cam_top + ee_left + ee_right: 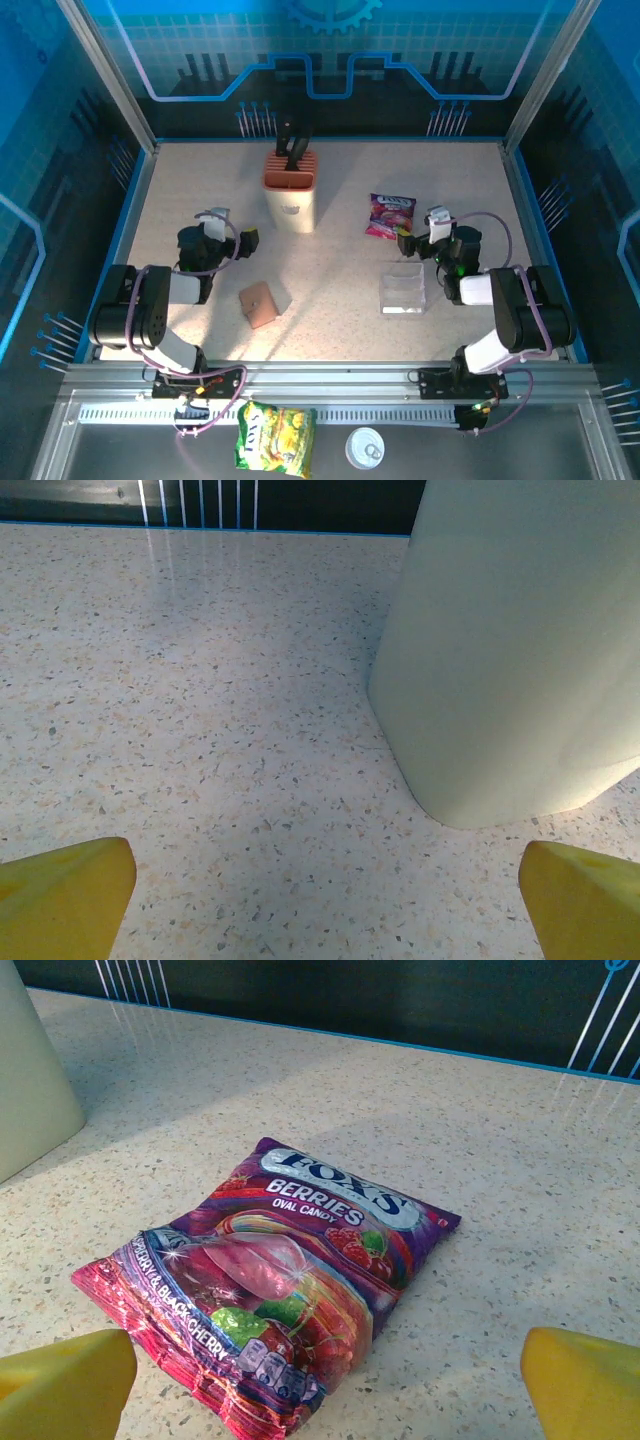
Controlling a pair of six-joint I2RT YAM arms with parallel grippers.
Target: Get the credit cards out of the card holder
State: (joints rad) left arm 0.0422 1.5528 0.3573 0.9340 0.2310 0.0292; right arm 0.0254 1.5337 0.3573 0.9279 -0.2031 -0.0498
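Brown and folded shut, the wallet (pixel 259 303) lies flat on the speckled table (pixel 340 255). It is towards the near edge, closer to the left arm, and neither hand touches it. The left hand (pixel 246 241) is spread wide and empty. Its yellow fingertips (pixel 62 895) are low over the table, with the beige knife block (pixel 291 190) just ahead on its right. The right hand (pixel 405 243) is also spread wide and empty, facing the purple candy packet (pixel 270 1290). A clear tray (pixel 403 290) sits beside the right arm.
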